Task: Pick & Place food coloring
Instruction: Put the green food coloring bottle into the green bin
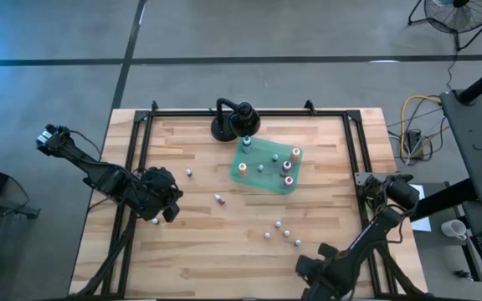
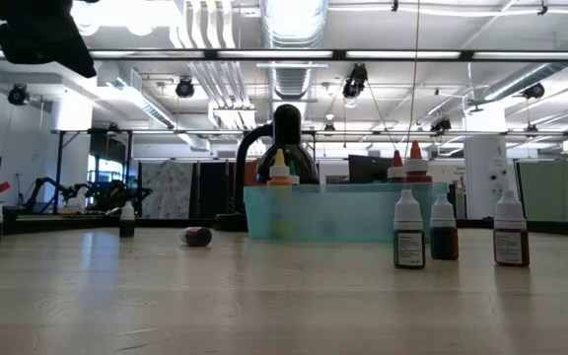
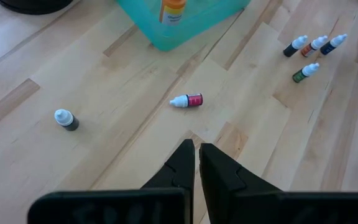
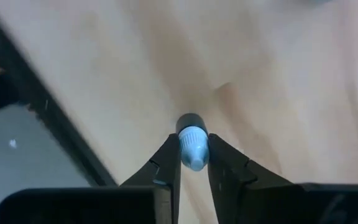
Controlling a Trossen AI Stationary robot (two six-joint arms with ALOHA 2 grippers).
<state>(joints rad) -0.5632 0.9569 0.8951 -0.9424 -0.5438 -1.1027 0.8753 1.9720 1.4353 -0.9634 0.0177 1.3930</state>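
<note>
Small food coloring bottles stand in a loose group on the wooden table. One with a red label lies on its side, and another stands alone. Several more stand in the teal tray. My right gripper, near the table's front right, points down and is shut on a bottle with a pale blue-white cap. My left gripper hangs shut above the table's left part, holding nothing. My right gripper pinches the bottle's pale cap between its two fingers, coming from above and pointing down. The bottle stands upright under the fingers, its dark body showing beyond the cap. I cannot tell whether its base rests on the table.
A black round-based stand sits at the far edge behind the tray. A black rail runs along the table's edge close to my right gripper. A few small bottles stand between the tray and the near edge.
</note>
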